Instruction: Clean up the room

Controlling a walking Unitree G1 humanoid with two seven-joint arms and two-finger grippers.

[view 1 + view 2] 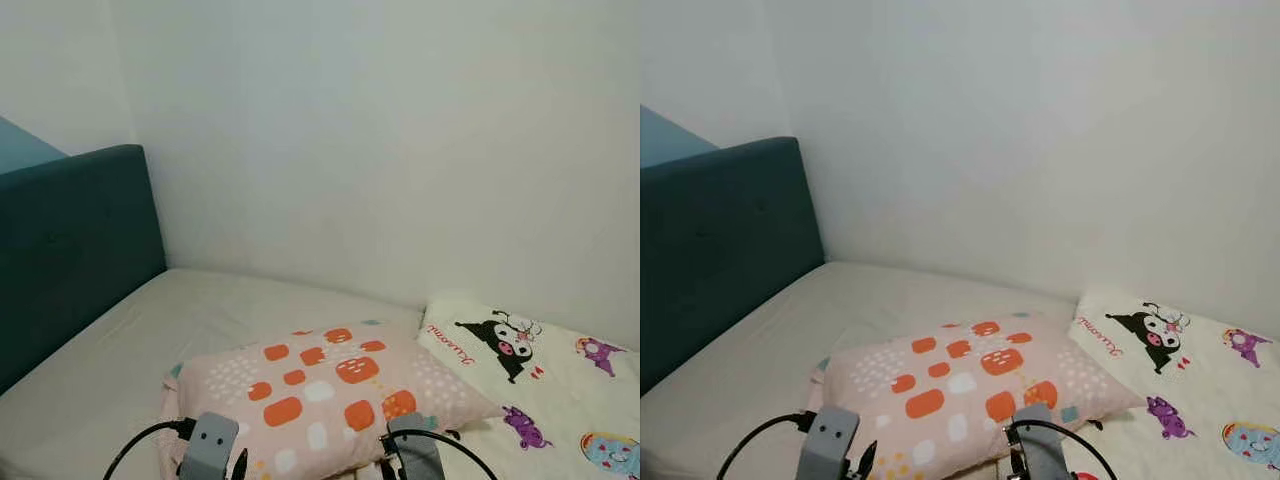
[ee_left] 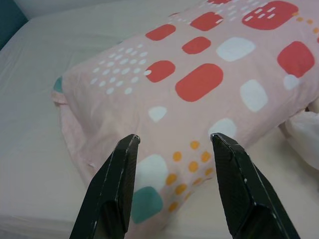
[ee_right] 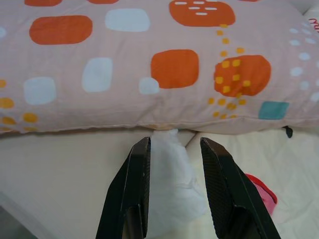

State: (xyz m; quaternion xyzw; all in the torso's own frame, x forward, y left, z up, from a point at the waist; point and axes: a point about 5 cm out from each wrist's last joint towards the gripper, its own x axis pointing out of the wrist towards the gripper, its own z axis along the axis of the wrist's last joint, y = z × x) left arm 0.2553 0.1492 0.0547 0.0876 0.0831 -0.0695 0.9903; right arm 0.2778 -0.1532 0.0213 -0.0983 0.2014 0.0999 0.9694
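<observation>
Bed (image 1: 150,340): pale sheet, teal headboard (image 1: 70,250) on the robot's left, cartoon blanket (image 1: 540,370) on its right.
Pillow (image 1: 325,395): pink with orange and white blocks, on the bed just ahead of both grippers, long axis running left to right.
Left gripper (image 2: 172,144): fingers well apart, holding nothing, over the pillow's near left corner.
Right gripper (image 3: 174,144): open, empty, at the pillow's near edge, astride a white wad (image 3: 172,184).
Nearer arm: both about equal; a two-handed lift looks likely.

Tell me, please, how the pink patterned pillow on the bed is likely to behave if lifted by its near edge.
The pillow looks puffy and soft, so it would probably sag and fold rather than stay flat. It seems light for its bulk. Its loose cloth cover should pinch easily, though the left end effector might grab cover only.
</observation>
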